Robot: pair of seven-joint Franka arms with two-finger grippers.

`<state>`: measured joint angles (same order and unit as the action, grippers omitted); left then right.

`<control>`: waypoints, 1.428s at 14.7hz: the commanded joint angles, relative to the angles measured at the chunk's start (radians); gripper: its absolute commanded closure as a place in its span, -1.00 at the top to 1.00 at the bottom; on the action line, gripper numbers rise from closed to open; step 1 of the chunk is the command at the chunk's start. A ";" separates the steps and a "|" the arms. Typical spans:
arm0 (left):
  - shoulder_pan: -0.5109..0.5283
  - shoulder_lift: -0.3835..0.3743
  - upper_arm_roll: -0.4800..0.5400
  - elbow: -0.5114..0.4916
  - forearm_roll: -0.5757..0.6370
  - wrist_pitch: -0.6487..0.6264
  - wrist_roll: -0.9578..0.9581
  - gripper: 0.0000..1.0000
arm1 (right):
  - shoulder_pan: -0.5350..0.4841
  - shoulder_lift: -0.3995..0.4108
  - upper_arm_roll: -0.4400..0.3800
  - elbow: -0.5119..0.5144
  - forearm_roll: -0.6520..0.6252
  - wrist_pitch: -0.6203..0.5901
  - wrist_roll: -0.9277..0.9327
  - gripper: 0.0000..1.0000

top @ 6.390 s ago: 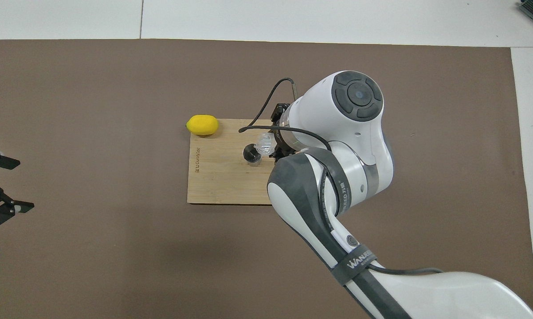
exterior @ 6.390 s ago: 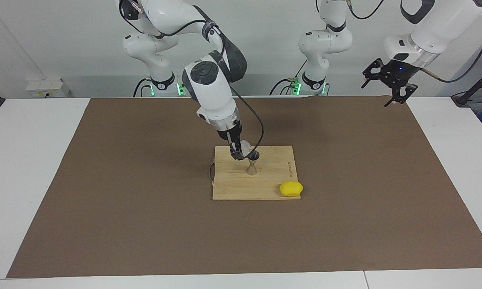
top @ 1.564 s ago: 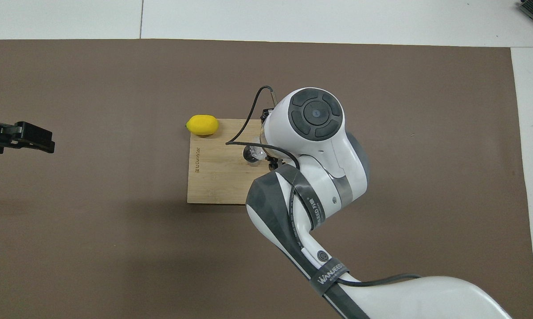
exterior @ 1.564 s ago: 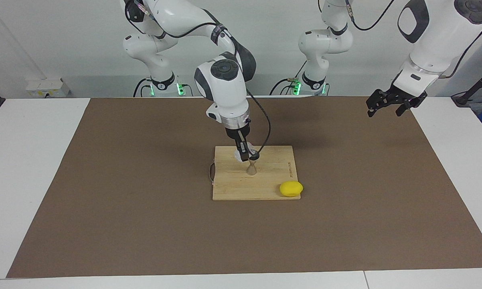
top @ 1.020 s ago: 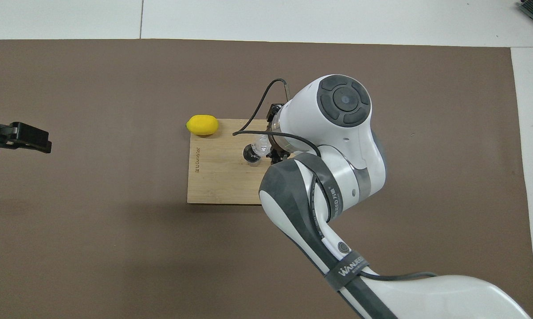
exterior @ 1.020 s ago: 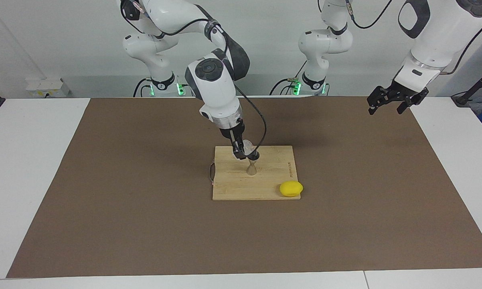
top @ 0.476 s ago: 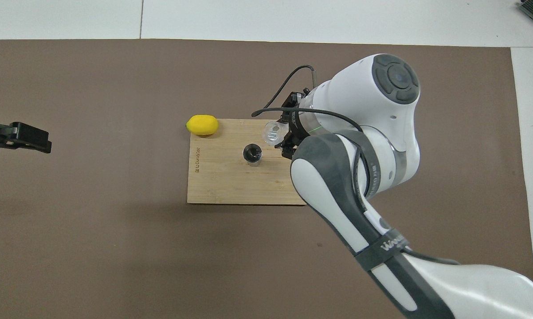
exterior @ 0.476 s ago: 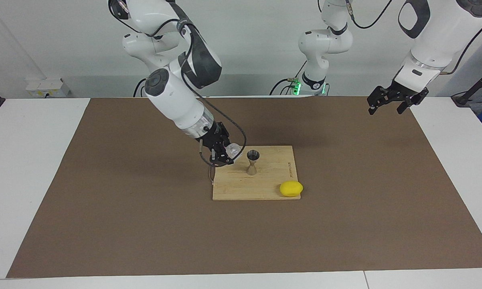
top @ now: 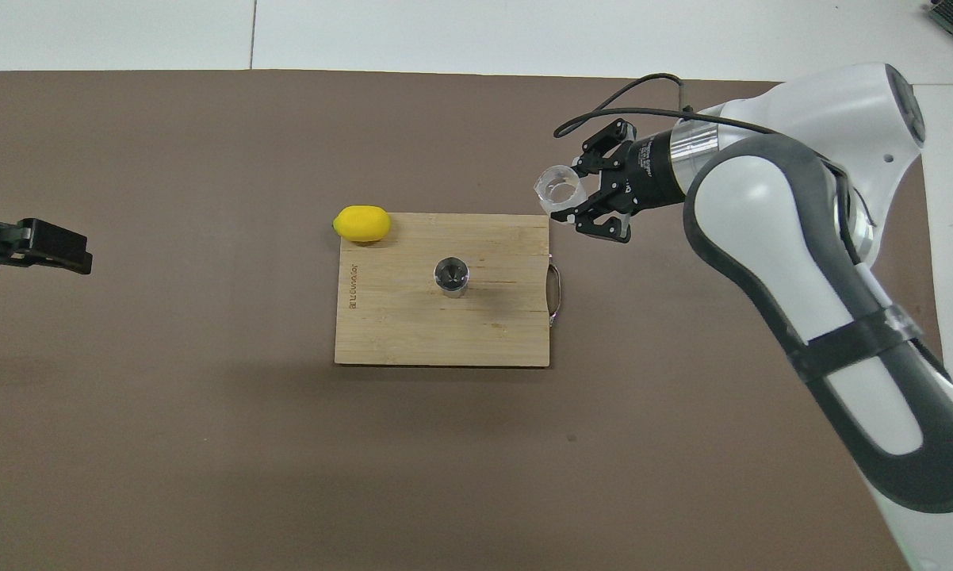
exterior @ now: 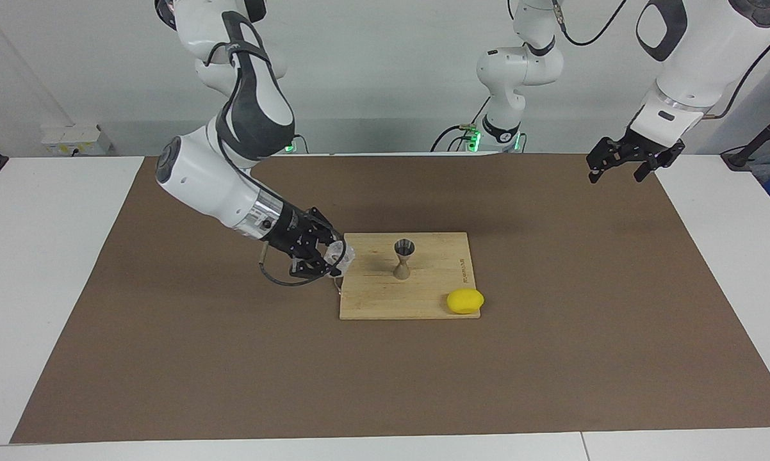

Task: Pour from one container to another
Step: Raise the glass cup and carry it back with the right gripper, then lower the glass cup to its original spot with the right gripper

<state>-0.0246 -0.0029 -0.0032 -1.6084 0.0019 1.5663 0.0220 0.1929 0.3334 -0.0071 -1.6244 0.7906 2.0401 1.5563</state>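
Note:
The steel jigger stands upright in the middle of the wooden cutting board. My right gripper is shut on the clear glass tumbler. It holds the tumbler in the air, over the board's handle edge at the right arm's end. The arm reaches in from the side, and the tumbler's mouth is tipped toward the board. The tumbler is well clear of the jigger. My left gripper waits open and raised over the mat at the left arm's end.
A yellow lemon lies at the board's corner farthest from the robots, toward the left arm's end. A metal handle sticks out of the board's edge at the right arm's end. A brown mat covers the table.
My right gripper has swung the tumbler away from above the jigger to the board's handle edge, and the arm has risen a little to a sideways reach. The left arm has moved a little.

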 commanded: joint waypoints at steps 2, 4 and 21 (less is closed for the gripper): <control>-0.011 -0.008 0.006 0.001 0.018 -0.012 -0.016 1.00 | -0.096 -0.077 0.015 -0.138 0.116 -0.006 -0.158 -1.00; -0.011 -0.008 0.006 0.001 0.018 -0.012 -0.016 1.00 | -0.145 -0.074 0.016 -0.166 0.162 -0.043 -0.252 -1.00; -0.014 -0.008 0.008 0.002 0.018 -0.014 -0.033 1.00 | -0.391 0.110 0.018 -0.227 0.185 -0.193 -0.726 -1.00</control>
<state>-0.0246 -0.0029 -0.0037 -1.6084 0.0019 1.5663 0.0038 -0.1773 0.4253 -0.0060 -1.8523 0.9537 1.8288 0.8897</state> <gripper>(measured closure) 0.000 0.489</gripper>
